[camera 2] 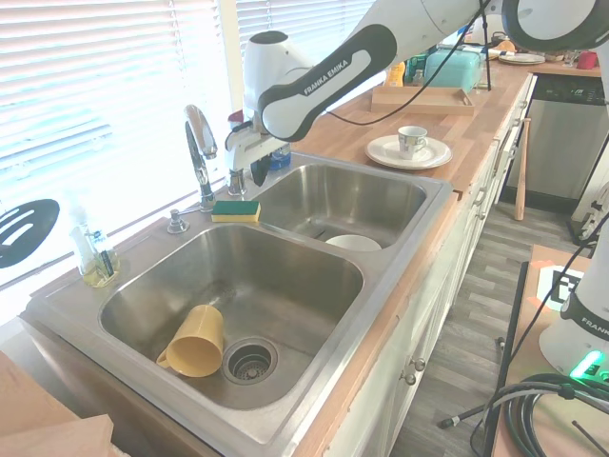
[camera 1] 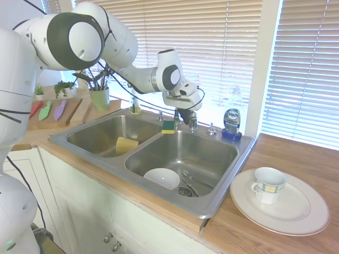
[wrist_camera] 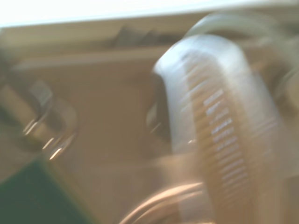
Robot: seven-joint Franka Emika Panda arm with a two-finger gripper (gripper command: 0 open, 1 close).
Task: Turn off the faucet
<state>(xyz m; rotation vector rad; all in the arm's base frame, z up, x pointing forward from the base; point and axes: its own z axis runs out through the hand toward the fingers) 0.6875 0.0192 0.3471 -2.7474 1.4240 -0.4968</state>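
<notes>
Rising upright behind the sink divider, the shiny chrome gooseneck faucet (camera 2: 199, 157) arches toward 6 o'clock over the steel double sink (camera 2: 381, 314) — its short lever stands vertical, the black two-finger gripper (camera 2: 245, 175) at it; finger spread unclear.
</notes>
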